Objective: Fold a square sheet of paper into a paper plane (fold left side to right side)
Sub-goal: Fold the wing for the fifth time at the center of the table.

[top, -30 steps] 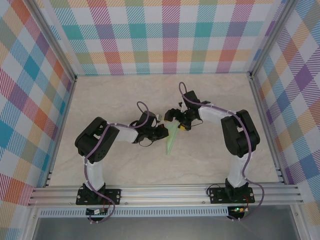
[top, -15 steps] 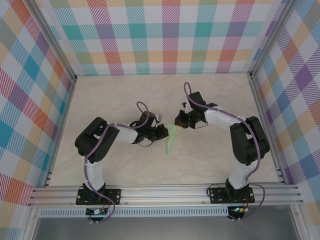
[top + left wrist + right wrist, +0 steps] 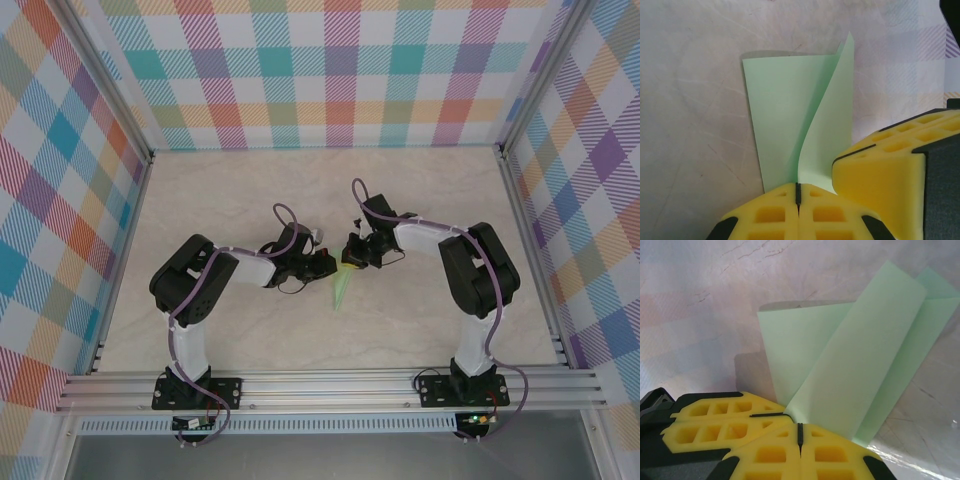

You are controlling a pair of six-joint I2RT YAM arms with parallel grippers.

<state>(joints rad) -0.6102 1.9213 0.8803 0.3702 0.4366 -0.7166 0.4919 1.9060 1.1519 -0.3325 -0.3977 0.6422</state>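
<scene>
- The left tool (image 3: 325,266) sits low over the pale marbled surface (image 3: 230,200). Its yellow foam pads (image 3: 770,215) are pressed together, with only a thin seam between them.
- The paper plane (image 3: 341,290), a narrow pale green dart, has its wide end at the left tool. From there its point runs toward the arm bases and lies on the surface.
- In the left wrist view the paper plane (image 3: 782,110) comes straight out of that seam. One layer lies flat on the surface and a second layer curls up off it. The left tool is clenched on the paper plane.
- The right tool (image 3: 352,256) is just beside the left tool, on the side away from the left arm's base. One of its yellow pads (image 3: 885,160) crowds close against the left tool's pads.
- In the right wrist view the right tool (image 3: 799,432) is also closed to a thin seam. The raised layer of the paper plane (image 3: 860,355) rises out of that seam, so this tool grips the paper too.
</scene>
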